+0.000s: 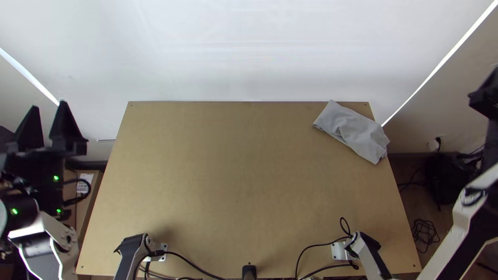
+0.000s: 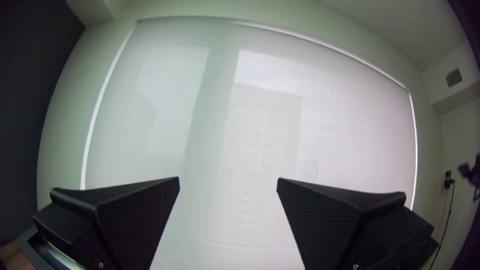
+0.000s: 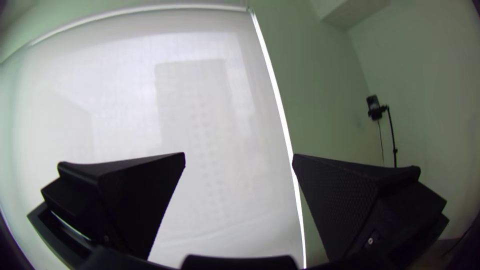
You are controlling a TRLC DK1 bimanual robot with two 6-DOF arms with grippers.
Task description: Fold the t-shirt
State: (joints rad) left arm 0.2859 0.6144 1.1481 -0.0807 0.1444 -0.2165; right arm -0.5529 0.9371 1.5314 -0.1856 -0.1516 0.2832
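In the top view my left gripper is held off the table's left side, its two black fingers apart. The left wrist view has the same gripper open with nothing between its fingers. At the top view's right edge, part of my right gripper is visible beyond the table. Its fingers are wide apart in the right wrist view, so this gripper is open and holds nothing. The grey t-shirt lies as a compact folded bundle with some wrinkles at the table's far right corner, touched by neither gripper.
The wooden table has bare surface across its middle and left. Black cables run along its near edge between the arm bases. A cardboard box stands beyond the left edge, and a pale blind hangs behind the far edge.
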